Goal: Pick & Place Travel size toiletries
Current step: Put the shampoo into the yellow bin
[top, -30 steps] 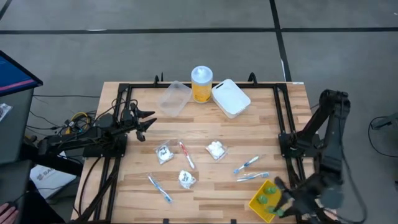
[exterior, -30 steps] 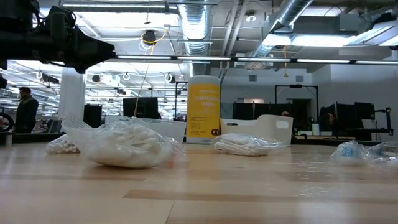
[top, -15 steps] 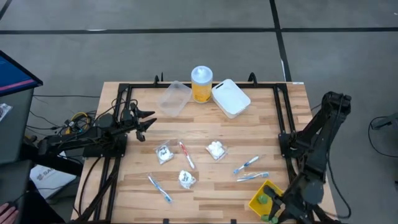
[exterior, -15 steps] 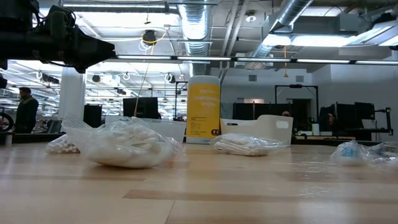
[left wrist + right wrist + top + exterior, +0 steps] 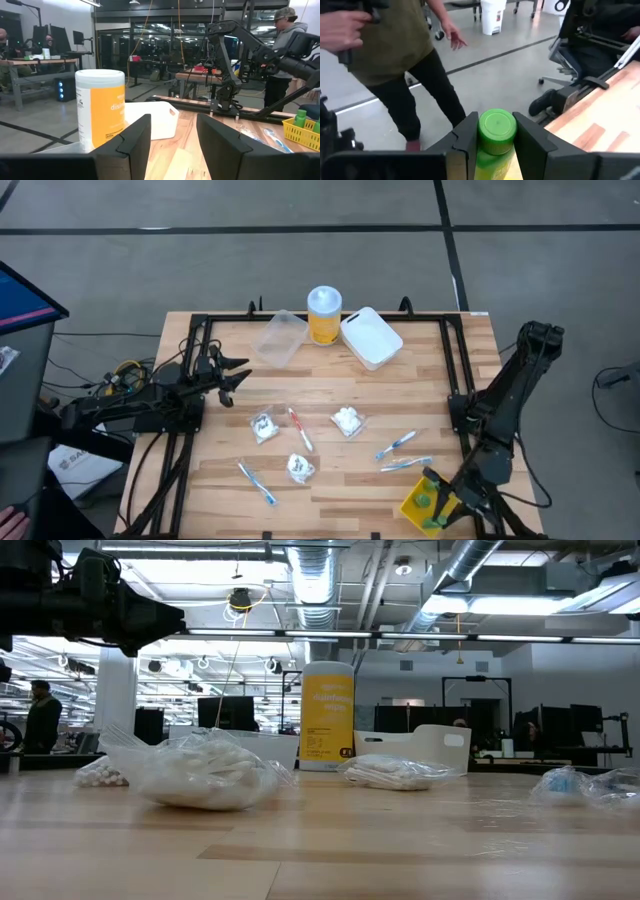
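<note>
Over the last second the right arm had sunk a little, the right tool [image 5: 447, 507] staying over the yellow basket [image 5: 414, 502], while the left arm had not shifted. In the right wrist view that tool's fingers [image 5: 465, 137] were clamped on a small green bottle [image 5: 496, 137], its round cap showing between them; in the high view two more green shapes, probably bottles, seemed to lie in the basket directly beneath, though they were too small to make out clearly. The left tool [image 5: 172, 137] waited well away across the surface with its fingers apart and nothing between them, pointing toward the yellow jar [image 5: 100, 112] and the white tub [image 5: 152, 119]. The step in hand looked like the placing of this bottle. The next move would probably call for lowering it between the basket walls and letting go, taking care not to tip the basket or knock its contents. Left on the wooden surface [image 5: 330, 395], off toward the left tool, were two blue toothbrushes [image 5: 402, 453] nearest the basket, a red toothbrush [image 5: 299, 428], another blue one [image 5: 256, 482] and three clear packets [image 5: 347, 420], so much of the task seemed still undone.
</note>
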You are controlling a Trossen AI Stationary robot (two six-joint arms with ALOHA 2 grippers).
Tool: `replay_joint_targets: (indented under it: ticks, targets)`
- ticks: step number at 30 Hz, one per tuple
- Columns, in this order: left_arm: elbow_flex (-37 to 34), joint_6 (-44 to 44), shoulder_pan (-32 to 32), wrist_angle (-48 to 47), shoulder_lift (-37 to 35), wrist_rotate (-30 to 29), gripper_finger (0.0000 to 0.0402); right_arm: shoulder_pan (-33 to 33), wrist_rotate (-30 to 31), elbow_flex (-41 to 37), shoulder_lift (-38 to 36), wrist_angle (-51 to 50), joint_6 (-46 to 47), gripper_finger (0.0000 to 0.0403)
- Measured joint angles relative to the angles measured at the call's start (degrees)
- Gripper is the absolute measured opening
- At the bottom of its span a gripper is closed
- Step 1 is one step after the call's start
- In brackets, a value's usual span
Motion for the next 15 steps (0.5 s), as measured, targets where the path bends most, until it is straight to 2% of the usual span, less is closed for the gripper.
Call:
replay_joint_targets:
  ticks: [9, 15]
  targets:
    - [0.0, 0.0, 0.0, 0.1, 0.0, -0.2, 0.0154, -0.2, 0.1, -2.7, 0.0, 0.3, 1.3, 0.0095]
    - [0.0, 0.0, 0.0, 0.5, 0.0, -0.2, 0.0154, 0.0, 0.2, -7.6, 0.1, 8.0, 3.0, 0.0095]
